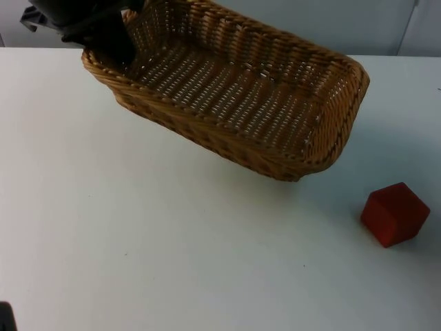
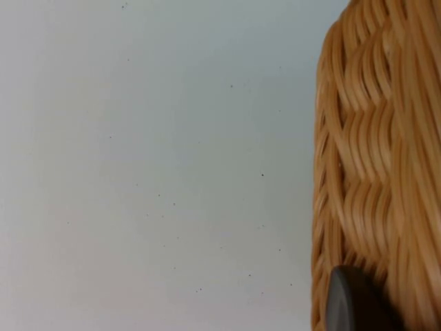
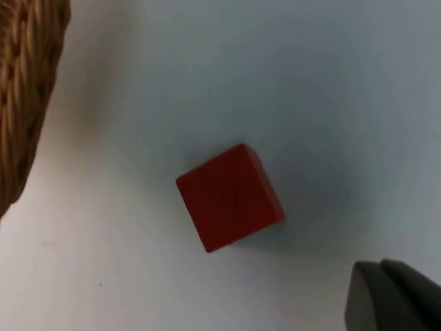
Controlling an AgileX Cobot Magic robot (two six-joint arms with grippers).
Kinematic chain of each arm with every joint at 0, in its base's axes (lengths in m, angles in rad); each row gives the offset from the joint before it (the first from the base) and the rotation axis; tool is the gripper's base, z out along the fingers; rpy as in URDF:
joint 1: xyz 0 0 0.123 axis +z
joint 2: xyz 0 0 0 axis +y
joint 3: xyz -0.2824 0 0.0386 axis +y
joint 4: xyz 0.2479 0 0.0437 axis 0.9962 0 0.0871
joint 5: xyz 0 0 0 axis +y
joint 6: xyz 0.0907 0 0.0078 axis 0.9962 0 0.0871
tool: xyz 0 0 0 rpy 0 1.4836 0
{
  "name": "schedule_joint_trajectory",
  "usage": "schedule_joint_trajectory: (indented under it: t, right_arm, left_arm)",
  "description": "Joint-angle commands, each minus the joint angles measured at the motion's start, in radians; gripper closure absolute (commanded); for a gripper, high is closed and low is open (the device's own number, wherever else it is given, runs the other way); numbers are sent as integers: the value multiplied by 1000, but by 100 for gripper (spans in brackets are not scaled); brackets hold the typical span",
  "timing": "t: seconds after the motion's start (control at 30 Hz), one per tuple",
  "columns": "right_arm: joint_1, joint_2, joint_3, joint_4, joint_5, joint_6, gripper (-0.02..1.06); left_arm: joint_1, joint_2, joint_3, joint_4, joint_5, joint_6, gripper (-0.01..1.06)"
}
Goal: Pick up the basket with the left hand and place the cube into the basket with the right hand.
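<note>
While left gripper [image 1: 117, 43] clamps one woven wicker rectangular basket [image 1: 241, 103] by its rim, tilted, one smooth red cube [image 1: 395, 214] on white table [image 1: 138, 241], right gripper [image 3: 393, 296] opening indeterminable.

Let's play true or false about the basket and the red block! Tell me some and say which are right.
1. The basket is held by the left gripper at one end. True.
2. The red block is inside the basket. False: it sits on the table, beside the basket.
3. The basket is empty. True.
4. The right gripper is holding the block. False: it hovers above it, the block untouched.
5. The block is blue. False: it is red.
</note>
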Motion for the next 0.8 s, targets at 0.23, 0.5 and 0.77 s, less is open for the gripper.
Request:
schedule_joint_trajectory:
  t: [0.23,0.5,0.77]
  right_arm:
    - [24,90,-159,0,123,-71,89]
    - [200,130,-163,-39,104,-134,52]
    - [309,335,-163,-151,79,-15,52]
  left_arm:
    - [0,-18,-12,-40,-25,-1,105]
    - [0,-18,-12,-40,-35,-1,105]
    - [0,-18,-12,-40,-35,-1,105]
